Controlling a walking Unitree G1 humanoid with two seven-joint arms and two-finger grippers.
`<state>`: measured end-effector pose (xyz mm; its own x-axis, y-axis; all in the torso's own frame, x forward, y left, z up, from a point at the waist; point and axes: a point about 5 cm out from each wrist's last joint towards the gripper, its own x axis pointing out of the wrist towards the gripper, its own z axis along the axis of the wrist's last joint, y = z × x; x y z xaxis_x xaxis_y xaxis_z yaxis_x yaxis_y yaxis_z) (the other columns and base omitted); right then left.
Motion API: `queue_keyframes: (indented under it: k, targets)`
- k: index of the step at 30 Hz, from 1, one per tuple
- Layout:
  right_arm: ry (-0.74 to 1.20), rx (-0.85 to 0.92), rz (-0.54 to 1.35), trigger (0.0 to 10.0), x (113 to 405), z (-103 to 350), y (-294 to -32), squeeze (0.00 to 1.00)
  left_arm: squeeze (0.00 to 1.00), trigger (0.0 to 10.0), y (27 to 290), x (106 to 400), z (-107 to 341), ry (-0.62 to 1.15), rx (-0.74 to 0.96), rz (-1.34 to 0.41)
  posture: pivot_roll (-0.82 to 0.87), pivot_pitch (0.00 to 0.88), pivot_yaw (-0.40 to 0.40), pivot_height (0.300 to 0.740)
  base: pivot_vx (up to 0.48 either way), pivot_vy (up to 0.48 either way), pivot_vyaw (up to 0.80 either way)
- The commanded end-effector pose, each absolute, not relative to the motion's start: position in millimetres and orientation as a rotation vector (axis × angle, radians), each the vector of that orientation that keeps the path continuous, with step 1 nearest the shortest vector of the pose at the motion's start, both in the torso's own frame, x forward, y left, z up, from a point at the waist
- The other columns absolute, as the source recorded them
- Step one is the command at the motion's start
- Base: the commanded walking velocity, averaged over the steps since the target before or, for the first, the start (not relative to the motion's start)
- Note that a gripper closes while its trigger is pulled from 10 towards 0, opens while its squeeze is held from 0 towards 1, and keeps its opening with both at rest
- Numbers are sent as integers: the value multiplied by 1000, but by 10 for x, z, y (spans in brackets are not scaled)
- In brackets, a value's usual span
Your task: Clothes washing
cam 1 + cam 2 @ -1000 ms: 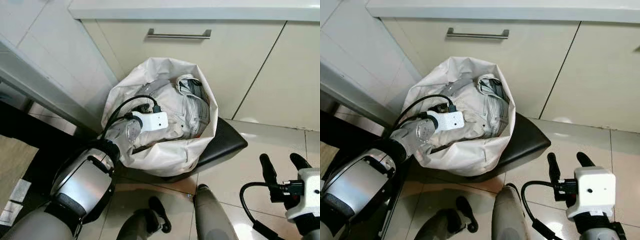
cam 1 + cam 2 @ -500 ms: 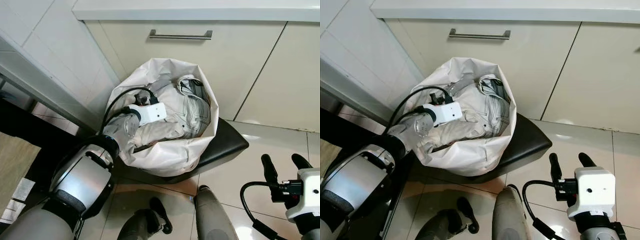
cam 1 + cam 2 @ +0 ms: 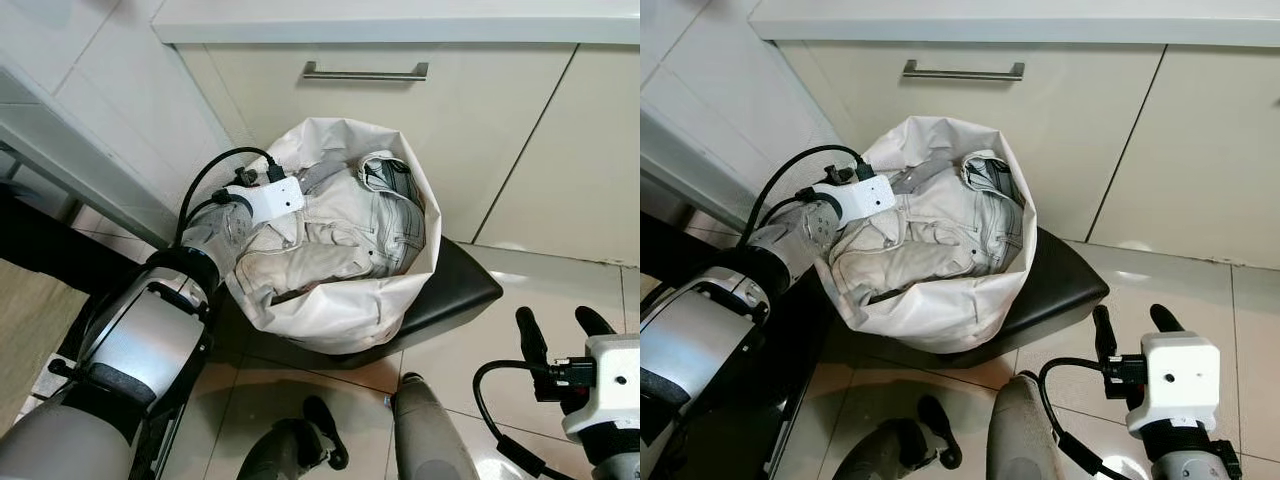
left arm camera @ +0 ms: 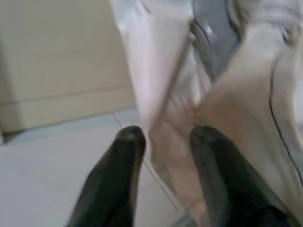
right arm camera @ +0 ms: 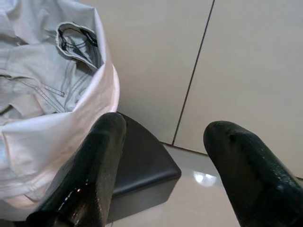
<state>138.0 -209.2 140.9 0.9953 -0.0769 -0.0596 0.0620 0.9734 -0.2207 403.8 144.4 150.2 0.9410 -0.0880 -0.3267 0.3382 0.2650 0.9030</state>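
Observation:
A white laundry bag (image 3: 340, 312) stands open on a black padded stool (image 3: 458, 286) in front of the cabinets. Pale grey jeans (image 3: 372, 226) and other light clothes fill it. My left arm reaches to the bag's far left rim, its white wrist housing (image 3: 268, 198) just above the edge. In the left wrist view my left gripper (image 4: 163, 137) is open, with the bag's rim (image 4: 156, 85) running between the two black fingers. My right gripper (image 3: 555, 325) hangs open over the floor to the right of the stool, nothing between its fingers.
Cream cabinet fronts with a metal drawer handle (image 3: 365, 72) stand right behind the bag. A white tiled wall and a sloping ledge (image 3: 80, 150) close off the left. Glossy floor tiles (image 3: 560, 285) lie to the right. My own legs (image 3: 425, 430) show below.
My left gripper has drawn back from over the clothes to the bag's far left rim, uncovering more of the jeans. The camera shifted slightly. The right arm barely moved.

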Motion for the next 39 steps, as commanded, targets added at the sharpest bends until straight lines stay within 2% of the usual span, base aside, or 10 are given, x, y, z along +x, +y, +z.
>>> queue_keyframes:
  k: [1, 17, 19, 23, 24, 26, 27, 28, 33, 39]
  targets:
    - [85, -216, -75, 10000, 1331, 1376, -2076, 0, 1000, 10000, 1577, 4048, 1536, 286, 1283, -290, -590, 278, 262, 726, 0, 0, 0]
    - [104, -209, -90, 10000, 1292, 1316, -2079, 0, 1000, 10000, 1509, 4070, 1675, 341, 1190, -494, -576, 282, 267, 726, 0, 0, 0]
    - [109, -204, -83, 10000, 1315, 1289, -2073, 0, 1000, 10000, 1566, 4014, 1554, 397, 1197, -558, -562, 278, 263, 726, 0, 0, 0]
    - [106, -203, -72, 10000, 1354, 1277, -2067, 0, 1000, 10000, 1661, 3979, 1479, 439, 1215, -557, -549, 271, 259, 726, 0, 0, 0]
    - [106, -203, -71, 10000, 1359, 1273, -2069, 0, 588, 10000, 1666, 3971, 1474, 449, 1214, -580, -546, 270, 258, 726, 0, 0, 0]
    - [106, -203, -69, 10000, 1362, 1271, -2070, 0, 588, 10000, 1666, 3966, 1472, 455, 1209, -597, -546, 270, 258, 726, 0, 0, 0]
    - [106, -203, -68, 10000, 1363, 1264, -2069, 0, 0, 10000, 1658, 3977, 1508, 443, 1188, -603, -542, 265, 259, 726, 0, 0, 0]
    - [109, -201, -65, 10000, 1365, 1246, -2064, 0, 0, 10000, 1638, 3998, 1579, 415, 1139, -606, -537, 260, 259, 726, 0, 0, 0]
    - [113, -196, -57, 10000, 1384, 1212, -2043, 0, 0, 10000, 1593, 3993, 1575, 399, 1117, -630, -528, 249, 262, 726, 0, 0, 0]
    - [112, -196, -52, 10000, 1387, 1203, -2029, 0, 0, 10000, 1464, 3945, 1396, 406, 1103, -622, -536, 250, 266, 726, 0, 0, 0]
